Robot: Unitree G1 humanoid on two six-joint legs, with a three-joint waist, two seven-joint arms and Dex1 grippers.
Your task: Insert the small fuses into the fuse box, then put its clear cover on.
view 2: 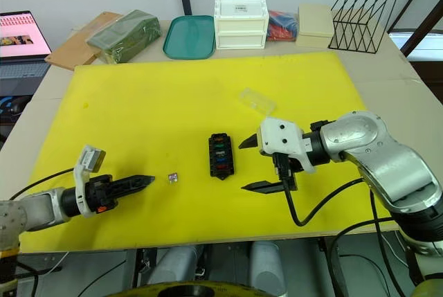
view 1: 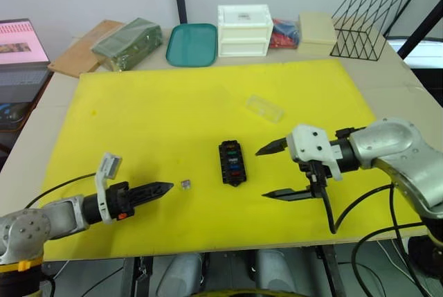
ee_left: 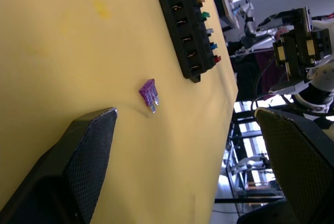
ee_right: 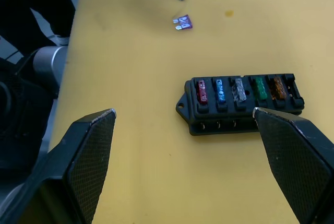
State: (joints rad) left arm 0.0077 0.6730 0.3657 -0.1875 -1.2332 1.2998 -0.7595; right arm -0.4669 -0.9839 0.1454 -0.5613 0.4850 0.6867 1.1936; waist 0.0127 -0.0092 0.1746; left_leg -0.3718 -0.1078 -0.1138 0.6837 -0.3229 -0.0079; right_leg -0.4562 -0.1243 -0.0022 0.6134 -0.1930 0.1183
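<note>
Right wrist view — purple fuse loose (unseated) beside fuse box

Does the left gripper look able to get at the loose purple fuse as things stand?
Probably yes: the left gripper is open, the purple fuse lies alone on the yellow mat just ahead, nothing between.

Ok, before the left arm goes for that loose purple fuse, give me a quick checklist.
1. Purple fuse free on the mat, nothing touching it: ok.
2. Left gripper open, pointed at the fuse: ok.
3. Fuse box has five fuses seated: ok.
4. Empty slot left for the purple one: ok.
5. Right gripper open, apart from the box: ok.
6. Clear cover lying apart, behind the box: ok.
</note>
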